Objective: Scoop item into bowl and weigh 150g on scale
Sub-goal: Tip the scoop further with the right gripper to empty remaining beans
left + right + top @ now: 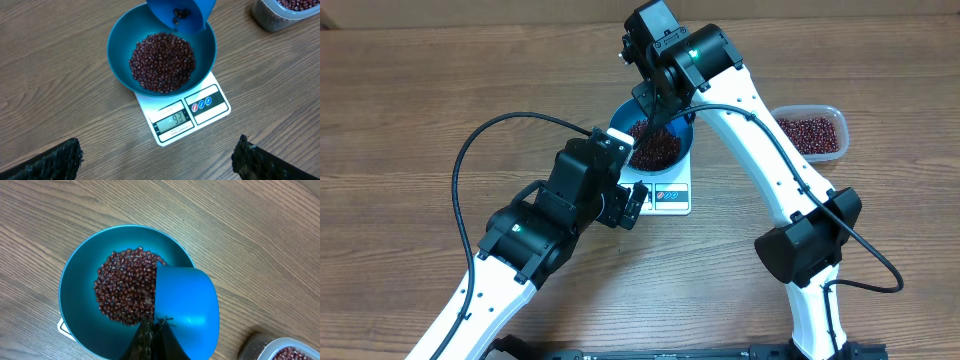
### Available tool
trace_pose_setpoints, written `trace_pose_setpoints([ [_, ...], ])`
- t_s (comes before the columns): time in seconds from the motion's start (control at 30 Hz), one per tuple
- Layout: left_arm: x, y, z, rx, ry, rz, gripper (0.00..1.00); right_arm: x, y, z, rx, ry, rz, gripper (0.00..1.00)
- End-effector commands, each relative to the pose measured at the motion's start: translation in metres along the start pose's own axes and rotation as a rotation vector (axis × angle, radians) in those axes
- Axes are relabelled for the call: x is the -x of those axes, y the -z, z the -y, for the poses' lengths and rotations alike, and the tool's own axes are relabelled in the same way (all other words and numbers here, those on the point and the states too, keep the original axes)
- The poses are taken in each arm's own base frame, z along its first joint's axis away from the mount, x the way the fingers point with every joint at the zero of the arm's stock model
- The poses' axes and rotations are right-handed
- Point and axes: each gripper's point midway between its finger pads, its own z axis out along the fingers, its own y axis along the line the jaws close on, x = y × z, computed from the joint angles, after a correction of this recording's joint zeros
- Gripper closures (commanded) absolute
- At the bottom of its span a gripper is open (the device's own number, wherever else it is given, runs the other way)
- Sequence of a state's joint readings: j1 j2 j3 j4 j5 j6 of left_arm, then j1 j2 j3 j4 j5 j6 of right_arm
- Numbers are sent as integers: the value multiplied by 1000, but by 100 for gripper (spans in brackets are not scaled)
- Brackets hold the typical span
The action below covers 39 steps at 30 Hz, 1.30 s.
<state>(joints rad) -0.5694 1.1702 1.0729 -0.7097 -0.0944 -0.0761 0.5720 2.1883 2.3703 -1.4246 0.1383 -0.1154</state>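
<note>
Dark red beans (162, 62) heaped in bottom of bowl (119, 47). That bowl sits on scale (212, 107) and covers most of it; display and buttons poke out at 5 o'clock in left wrist view. Tilted over 1 o'clock rim: blue scoop (182, 15), few beans inside. Handle pinched by right gripper (150, 339). Overhead, clear tub (810, 132) of beans at bowl's 3 o'clock, apart. Near scale's 9 o'clock, left gripper (157, 162) spread wide, empty.
</note>
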Motion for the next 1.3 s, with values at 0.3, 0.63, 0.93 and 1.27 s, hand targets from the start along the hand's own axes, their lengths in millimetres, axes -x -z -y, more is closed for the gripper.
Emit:
trace_pose_setpoints([
  [0.3,-3,-4,-1,10,5,-10,1,11,21,1,-11,-21,65,96],
  [0.63,-3,-4,-1,10,5,-10,0,10,21,10,-64,-30,61,96],
  [0.93,-3,-4,-1,10,5,-10,0,14,21,-9,54,-5,79,96],
  [1.27,-3,-4,-1,10,5,-10,0,13,21,0,7,-16,74,96],
])
